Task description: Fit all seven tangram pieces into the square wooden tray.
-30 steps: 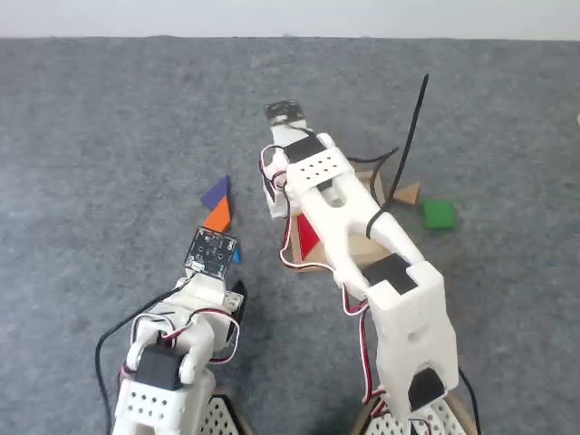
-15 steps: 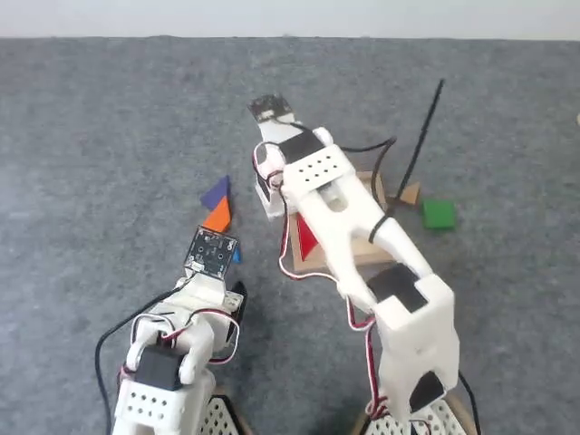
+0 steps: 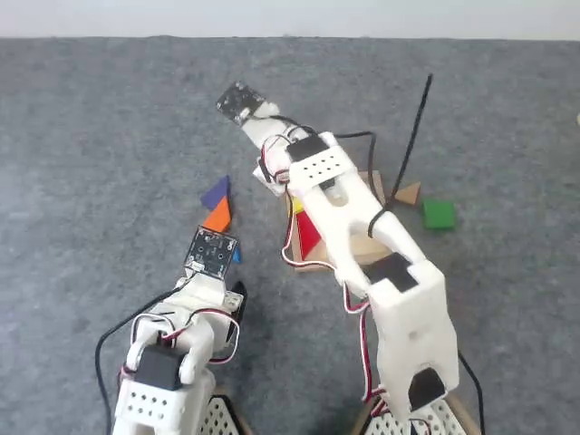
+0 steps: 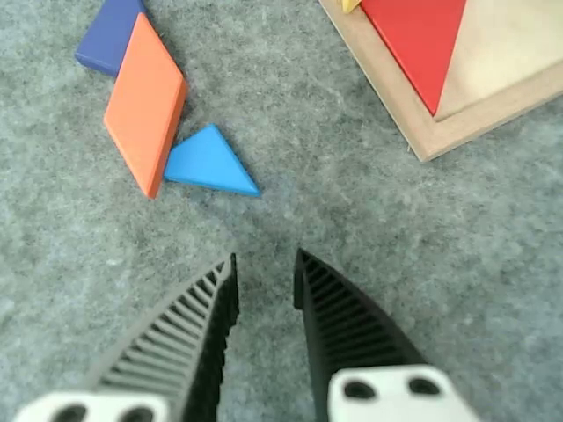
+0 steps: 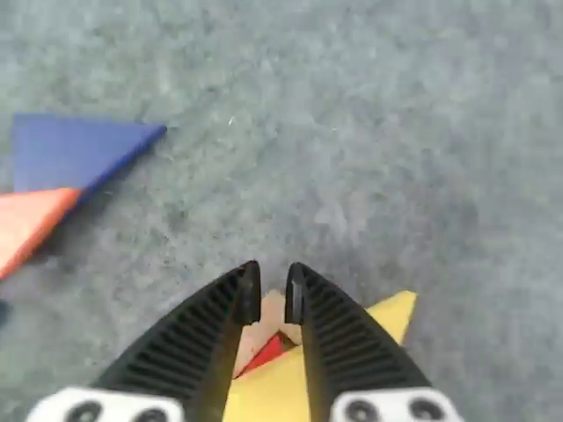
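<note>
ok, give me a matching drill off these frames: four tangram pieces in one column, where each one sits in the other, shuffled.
Pieces:
1. red triangle
2. orange parallelogram
3. light blue triangle
4. green square

Places:
A. on the carpet by the tan triangle
B. inside the wooden tray
C. between the dark blue piece and the light blue triangle
D. beside the orange parallelogram, opposite the dark blue piece

Pairs: 1-B, 2-C, 3-D, 4-A

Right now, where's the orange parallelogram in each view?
High view: orange parallelogram touching the dark blue triangle.
Left wrist view: between the dark blue triangle and a light blue triangle.
Right wrist view: cut by the frame edge, beside the dark blue triangle.
Shared landmark: that dark blue triangle.
</note>
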